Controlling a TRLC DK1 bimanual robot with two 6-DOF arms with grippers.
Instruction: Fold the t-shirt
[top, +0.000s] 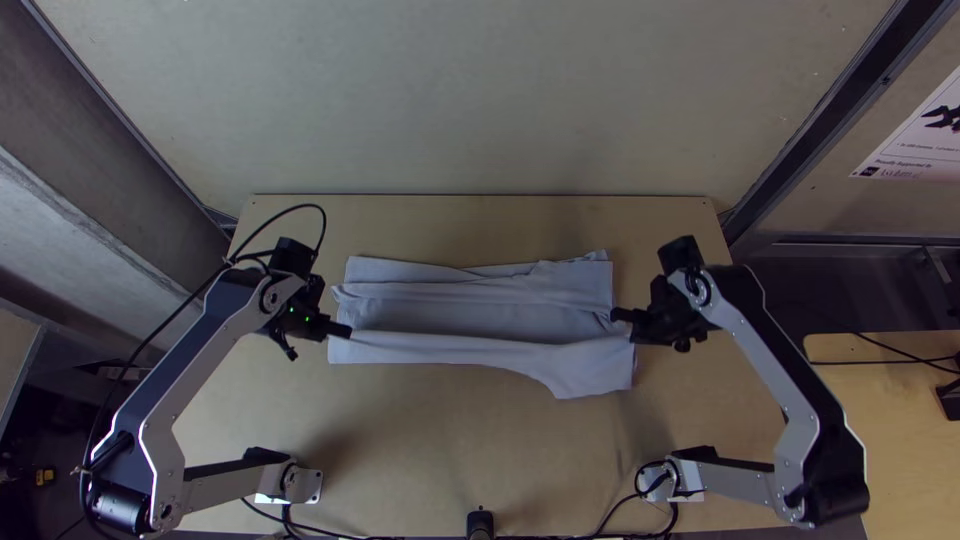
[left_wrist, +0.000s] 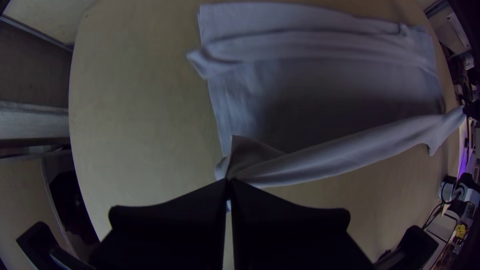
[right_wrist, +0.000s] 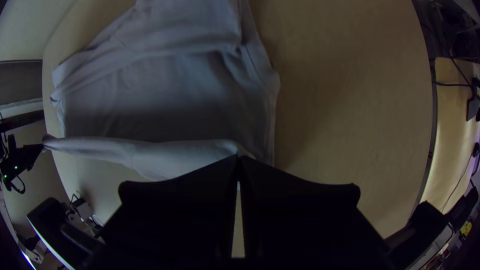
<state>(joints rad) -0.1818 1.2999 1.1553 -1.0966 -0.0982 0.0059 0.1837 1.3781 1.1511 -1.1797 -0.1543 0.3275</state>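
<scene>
Shirt (top: 465, 316), top view: mid-table (top: 450, 445), lying lengthwise between the two grippers, its far band (top: 430, 290) turned inward, so one long side looks folded already.
Near edge (top: 420, 348), top view: drawn out between left gripper (top: 348, 331) and right gripper (top: 614, 315), one at each end, likely so the whole side can travel as one piece.
Flap (top: 592, 378), top view: spills toward the bases near the right gripper, perhaps a sleeve; it may need tucking under the fold.
Left gripper, left wrist view: pressed together on a corner of the near edge, with a small tent of cloth beside the pinch; holding the very end probably keeps the fold line straight.
Far band corner, left wrist view: juts past the shirt's end, a likely spot to neaten later.
Right gripper, right wrist view: closed on the opposite end of the near edge, which runs fairly taut across to the left gripper; that tension should limit sagging as the side is laid over the middle, the probable next move.
</scene>
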